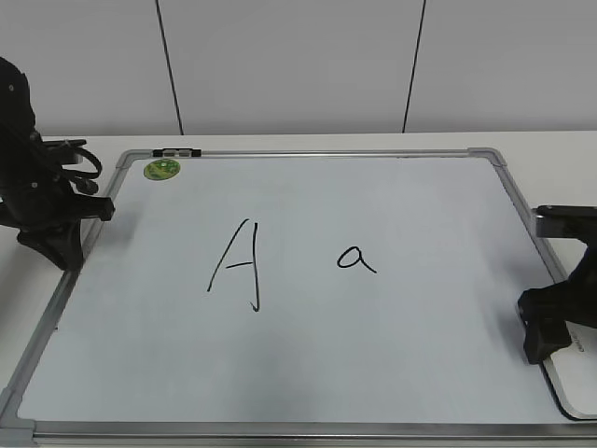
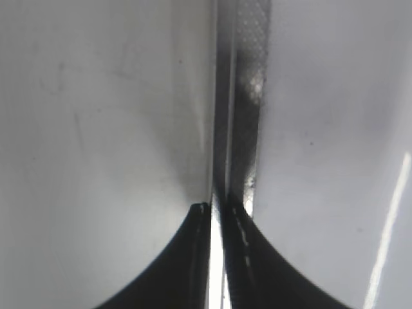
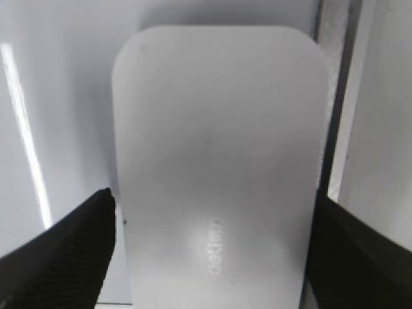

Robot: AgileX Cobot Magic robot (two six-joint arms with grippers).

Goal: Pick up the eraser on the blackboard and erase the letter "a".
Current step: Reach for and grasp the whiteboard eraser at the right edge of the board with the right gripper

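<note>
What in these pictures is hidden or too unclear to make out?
- Eraser, exterior view: mostly cut off by the picture's edge and covered by the right hand.
- Lettering on the eraser, right wrist view: too blurred to read.
- Right hand, right wrist view: fingers straddle the eraser; contact unclear.
- Left hand, left wrist view: only dark fingertips show, over the blackboard frame.

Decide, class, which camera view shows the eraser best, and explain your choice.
The right wrist view: the eraser fills the frame, its white rounded top and grey lettering clear, between the right gripper's open fingers. The exterior view shows only a corner of it at the blackboard's right edge, behind that gripper. The left wrist view shows none.
</note>
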